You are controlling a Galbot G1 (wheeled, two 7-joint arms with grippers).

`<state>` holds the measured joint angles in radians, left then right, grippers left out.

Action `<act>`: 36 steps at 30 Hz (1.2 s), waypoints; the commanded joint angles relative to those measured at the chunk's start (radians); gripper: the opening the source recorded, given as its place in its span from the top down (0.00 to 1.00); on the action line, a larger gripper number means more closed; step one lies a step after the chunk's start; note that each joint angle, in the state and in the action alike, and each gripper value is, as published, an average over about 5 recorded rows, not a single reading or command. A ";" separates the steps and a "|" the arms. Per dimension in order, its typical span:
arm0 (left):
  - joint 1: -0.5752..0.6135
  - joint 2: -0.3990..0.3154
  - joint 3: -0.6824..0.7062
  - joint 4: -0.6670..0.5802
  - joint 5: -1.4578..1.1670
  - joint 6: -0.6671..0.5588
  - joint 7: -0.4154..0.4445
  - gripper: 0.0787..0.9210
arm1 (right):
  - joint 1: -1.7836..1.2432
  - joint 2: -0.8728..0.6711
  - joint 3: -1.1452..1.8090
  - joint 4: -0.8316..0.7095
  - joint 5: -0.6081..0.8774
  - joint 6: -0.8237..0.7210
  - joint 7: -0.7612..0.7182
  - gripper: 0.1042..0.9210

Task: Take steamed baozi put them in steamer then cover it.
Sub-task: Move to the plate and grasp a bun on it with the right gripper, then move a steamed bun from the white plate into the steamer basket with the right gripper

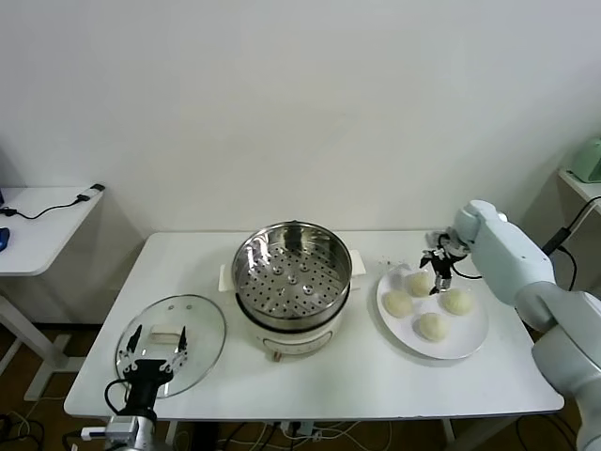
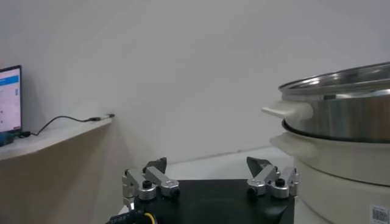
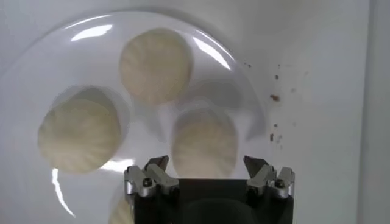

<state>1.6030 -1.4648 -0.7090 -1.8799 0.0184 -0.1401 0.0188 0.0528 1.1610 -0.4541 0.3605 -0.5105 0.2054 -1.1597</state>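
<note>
Left claw point(image 1: 158, 349) parked at the table's point(image 1: 357, 376) near edge, jaws apart, over the cover point(image 1: 202, 329) lying flat. Farther back — steamer point(image 1: 292, 282) uncovered, tray bare. Right claw point(image 1: 439, 272) spread wide above the four baozi point(image 1: 431, 326) on the plate point(image 1: 474, 334), possibly not touching the bun below.

We find no text we can read; the small label point(image 2: 379, 214) on the steamer's point(image 2: 341, 115) base is illegible.
</note>
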 commanded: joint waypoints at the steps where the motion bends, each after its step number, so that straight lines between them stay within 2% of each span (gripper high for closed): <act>1: 0.000 0.002 -0.002 0.001 0.001 0.000 0.001 0.12 | 0.015 0.051 0.025 -0.074 -0.091 0.016 0.010 0.12; 4: 0.000 0.003 -0.002 0.001 0.002 0.000 0.000 0.12 | 0.015 0.053 0.031 -0.080 -0.098 0.016 0.015 0.14; 11: 0.002 0.005 -0.004 0.000 0.002 0.000 0.000 0.12 | 0.016 0.054 0.041 -0.084 -0.098 0.016 0.014 0.27; 19: 0.008 0.005 -0.005 -0.004 0.001 -0.001 -0.002 0.12 | 0.017 0.039 0.036 -0.052 -0.056 0.022 -0.003 0.31; 22: 0.010 0.006 -0.005 -0.005 0.001 -0.001 -0.002 0.12 | 0.030 0.003 -0.007 0.005 -0.011 0.033 -0.018 0.31; 31: 0.020 0.016 -0.005 -0.016 -0.006 0.004 -0.012 0.12 | 0.253 -0.137 -0.409 0.310 0.302 0.065 -0.055 0.32; 36: 0.024 0.017 -0.004 -0.020 -0.008 0.006 -0.014 0.12 | 0.425 -0.103 -0.558 0.396 0.327 0.168 -0.048 0.33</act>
<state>1.6241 -1.4495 -0.7142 -1.8960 0.0126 -0.1375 0.0080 0.2512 1.0910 -0.7254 0.5619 -0.3373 0.2828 -1.1973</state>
